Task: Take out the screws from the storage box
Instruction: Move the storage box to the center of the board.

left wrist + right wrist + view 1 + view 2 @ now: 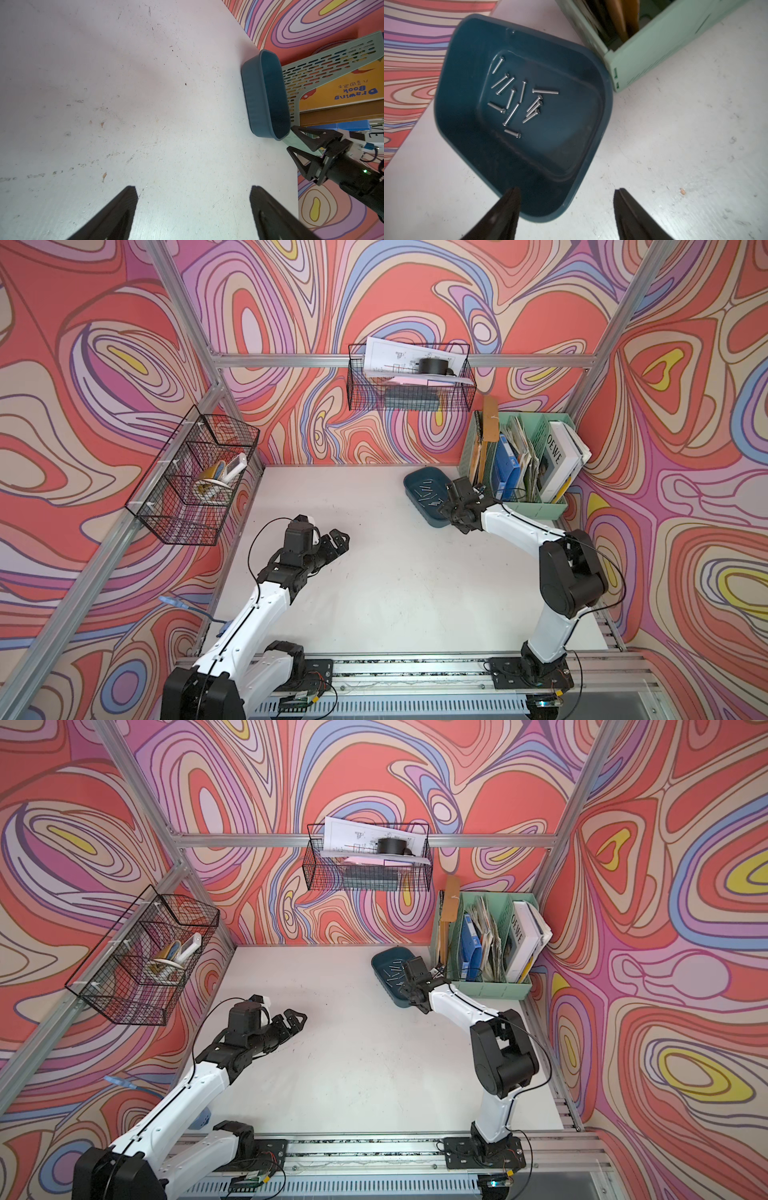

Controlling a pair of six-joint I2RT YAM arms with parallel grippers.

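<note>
Two black wire baskets hang on the swirl-patterned walls in both top views. The back basket holds printed sheets and a black roll, and the side basket holds tape rolls and a white object. Near the far edge of the white table we see the shallow dark teal plastic storage box, with the thin silver metal screws loose on its floor. Just beside it stands the mint green plastic file organizer, packed with a blue binder, papers and a white book whose spine reads "OEWE". The right gripper is over the box's near end. The left gripper hangs well apart from it, over bare tabletop.

In the left wrist view we see our left jaws spread wide with nothing between them. The box appears side-on, and behind the organizer's perforated wall is an orange cover lettered "Drawing Book".

In the right wrist view we count about twelve screws, all inside the box, scattered, some touching. Our right jaws stand apart and empty, one finger above the box's near corner, the other over the table outside the rim.
</note>
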